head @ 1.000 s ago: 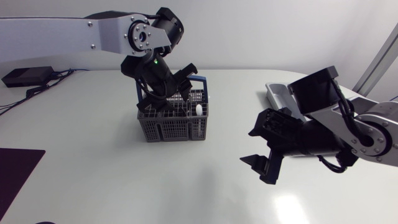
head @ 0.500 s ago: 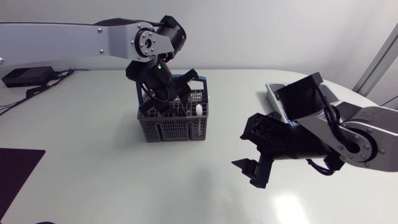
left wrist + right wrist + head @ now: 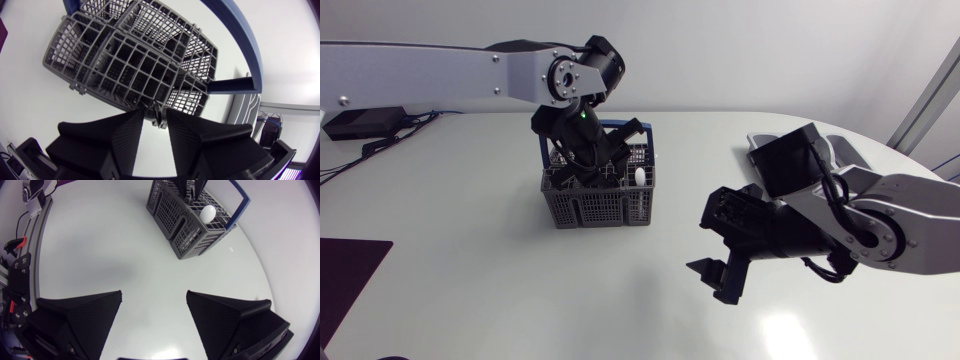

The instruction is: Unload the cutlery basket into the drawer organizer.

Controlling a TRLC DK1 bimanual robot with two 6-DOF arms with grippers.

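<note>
Cutlery basket (image 3: 600, 196) sits on the white table (image 3: 470, 250), left of the middle, with a white rounded piece (image 3: 639, 177) at its right side. My left gripper (image 3: 155, 116) is at the top of its rim; I cannot tell whether it grips anything. My right gripper (image 3: 154, 305) hangs released over the table, well apart from the basket.

Nothing legible shows in any view: no words, numbers, labels, brands or signs can be read on the cutlery basket (image 3: 592, 206) or the white table (image 3: 470, 250) beneath it.
</note>
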